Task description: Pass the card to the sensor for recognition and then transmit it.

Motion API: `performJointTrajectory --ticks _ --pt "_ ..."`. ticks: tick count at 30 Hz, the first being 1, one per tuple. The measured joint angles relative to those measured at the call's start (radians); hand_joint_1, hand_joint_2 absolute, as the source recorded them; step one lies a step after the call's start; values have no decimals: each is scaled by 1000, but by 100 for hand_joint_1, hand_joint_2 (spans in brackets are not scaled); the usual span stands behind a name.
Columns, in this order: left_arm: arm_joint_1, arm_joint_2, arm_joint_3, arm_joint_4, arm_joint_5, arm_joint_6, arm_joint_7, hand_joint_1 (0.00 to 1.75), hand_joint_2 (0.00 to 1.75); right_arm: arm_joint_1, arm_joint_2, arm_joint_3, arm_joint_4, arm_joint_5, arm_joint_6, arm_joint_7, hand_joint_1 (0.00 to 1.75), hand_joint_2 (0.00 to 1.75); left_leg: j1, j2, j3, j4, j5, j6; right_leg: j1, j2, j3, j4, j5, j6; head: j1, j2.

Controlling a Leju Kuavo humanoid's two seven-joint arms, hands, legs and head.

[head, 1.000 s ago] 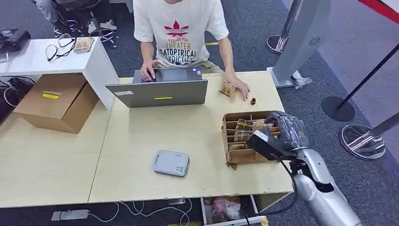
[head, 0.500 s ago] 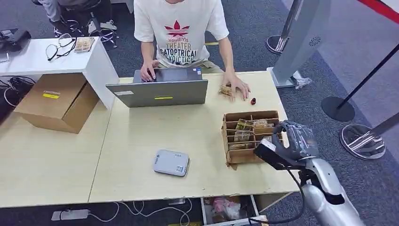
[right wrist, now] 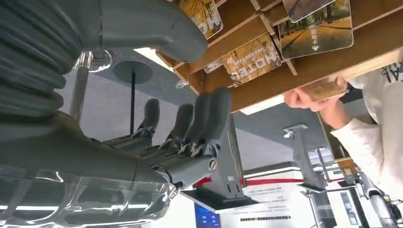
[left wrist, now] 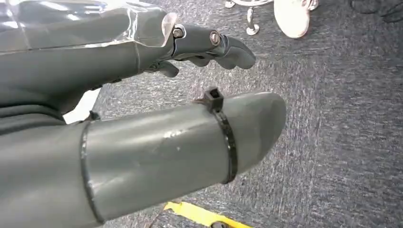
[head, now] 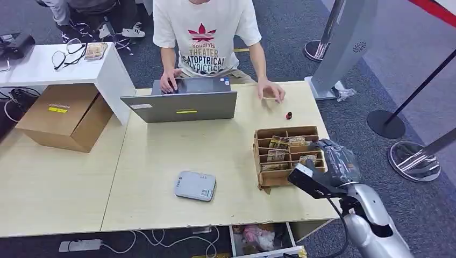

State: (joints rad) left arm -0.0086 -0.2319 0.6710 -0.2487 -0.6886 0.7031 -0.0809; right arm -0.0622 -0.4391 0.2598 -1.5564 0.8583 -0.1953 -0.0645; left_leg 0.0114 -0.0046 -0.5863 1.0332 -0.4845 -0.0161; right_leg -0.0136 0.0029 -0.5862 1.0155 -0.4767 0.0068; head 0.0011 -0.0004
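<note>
Cards [head: 279,156] stand in the compartments of the cardboard box [head: 287,177] at the right of the desk [head: 161,161], well apart from the grey sensor [head: 195,186]. Our right hand [head: 330,161] hovers beside the box, fingers [right wrist: 209,118] apart, holding nothing. Our left hand [left wrist: 142,57] hangs over carpet, fingers spread, empty.

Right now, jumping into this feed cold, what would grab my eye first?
Probably the right hand, open with nothing in it, hovering at the right end of the cardboard card rack near the table's right edge. Next, the person in a white T-shirt across the table behind an open laptop, lifting a card off the table. The grey sensor pad lies alone near the front edge.
</note>
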Motion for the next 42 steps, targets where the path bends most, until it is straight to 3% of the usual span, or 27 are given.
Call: performJointTrajectory --ticks 1,5,7,9,18,19,23,25,30,34,42 --pt "0 -1 6 0 -2 0 -1 0 0 0 1 0 0 0 2 0 70 175 0 0 0 0 0 0 0 0 0 0 0 0 0 0" --pt "-2 -3 24 0 -11 0 -3 0 0 0 5 1 1 -3 11 0 68 175 0 0 0 0 0 0 0 0 0 0 0 0 0 0" --pt "-3 -3 33 0 -13 0 -3 0 0 0 6 2 1 -3 13 0 58 175 0 0 0 0 0 0 0 0 0 0 0 0 0 0" --pt "-5 -3 39 0 -13 0 -3 0 0 0 8 2 1 -3 13 0 68 175 0 0 0 0 0 0 0 0 0 0 0 0 0 0" --pt "-13 -3 59 0 -30 -1 -11 0 0 0 10 3 10 -5 20 0 70 175 0 0 0 0 0 0 0 0 0 0 0 0 0 0" --pt "-14 -3 61 1 -34 -7 -10 0 0 0 10 3 11 -8 21 0 80 175 0 0 0 0 0 0 0 0 0 0 0 0 0 0" --pt "-21 24 63 18 -45 -67 7 0 0 -7 13 8 26 -15 32 2 82 175 0 0 0 0 0 0 0 0 0 0 0 0 0 0" --pt "-24 28 64 19 -42 -50 -3 0 0 -5 13 8 33 -21 31 5 77 175 0 -1 0 0 0 0 0 -1 0 0 0 0 0 0" --pt "-25 15 72 19 -41 -9 -11 0 0 20 13 8 40 -32 26 6 87 175 0 -1 -1 0 0 0 0 -1 0 0 0 0 0 0" --pt "-31 28 73 28 -55 -68 11 0 0 16 15 10 51 -32 28 3 98 175 0 0 -1 0 0 0 0 -1 0 0 0 0 0 0" --pt "-31 51 73 35 -56 -77 20 0 0 13 17 22 75 -32 29 2 89 175 0 -1 0 0 0 0 0 -1 0 0 0 0 0 0"
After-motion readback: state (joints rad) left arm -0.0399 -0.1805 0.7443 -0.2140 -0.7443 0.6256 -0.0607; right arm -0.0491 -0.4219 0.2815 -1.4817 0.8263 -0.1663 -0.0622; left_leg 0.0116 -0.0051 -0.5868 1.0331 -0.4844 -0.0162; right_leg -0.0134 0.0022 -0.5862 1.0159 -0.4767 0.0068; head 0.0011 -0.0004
